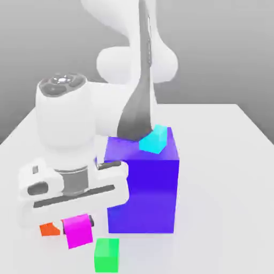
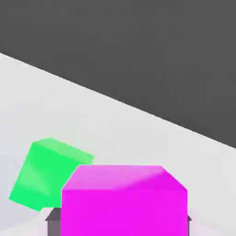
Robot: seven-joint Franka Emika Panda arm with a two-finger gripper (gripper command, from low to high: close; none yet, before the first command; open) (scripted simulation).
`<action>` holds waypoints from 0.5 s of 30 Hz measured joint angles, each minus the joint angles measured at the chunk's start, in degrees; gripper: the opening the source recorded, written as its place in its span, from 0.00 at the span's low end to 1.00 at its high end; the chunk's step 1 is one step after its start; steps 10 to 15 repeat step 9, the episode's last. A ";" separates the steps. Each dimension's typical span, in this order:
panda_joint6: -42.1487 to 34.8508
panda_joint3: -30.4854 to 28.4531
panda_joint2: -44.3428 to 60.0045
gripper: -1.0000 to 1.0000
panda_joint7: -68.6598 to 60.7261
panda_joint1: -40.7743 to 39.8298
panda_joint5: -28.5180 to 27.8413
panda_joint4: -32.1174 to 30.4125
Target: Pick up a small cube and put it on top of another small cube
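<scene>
Holding the magenta cube [image 1: 78,229] pinched in the closed tool [image 1: 75,225], just above the table [image 1: 225,176] between orange cube [image 1: 49,229] and green cube [image 1: 106,255]; judging lift step underway, next needing centering over green cube.

The pink cube [image 1: 78,230] has flat, smooth faces in one even colour, matt like moulded plastic, with only a soft pale sheen on its upper face in the hand view [image 2: 124,200]. The green cube [image 1: 106,255], the orange cube [image 1: 50,229] and the light blue cube [image 1: 155,138] look the same: plain, smooth, untextured. The big blue block [image 1: 144,187] is smooth and evenly coloured, slightly lighter on top. The arm's shell [image 1: 69,118] looks like smooth white plastic with a soft satin finish, with dark grey inserts. The desk [image 1: 225,187] is plain, matt, pale grey.
</scene>
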 joint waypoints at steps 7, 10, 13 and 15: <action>8.75 1.90 7.69 1.00 -4.38 -0.15 1.59 -1.16; 8.75 1.90 7.69 1.00 -4.38 -0.15 1.59 -1.16; 8.75 1.90 7.69 1.00 -4.38 -0.15 1.59 -1.16; 8.75 1.90 7.69 1.00 -4.38 -0.15 1.59 -1.16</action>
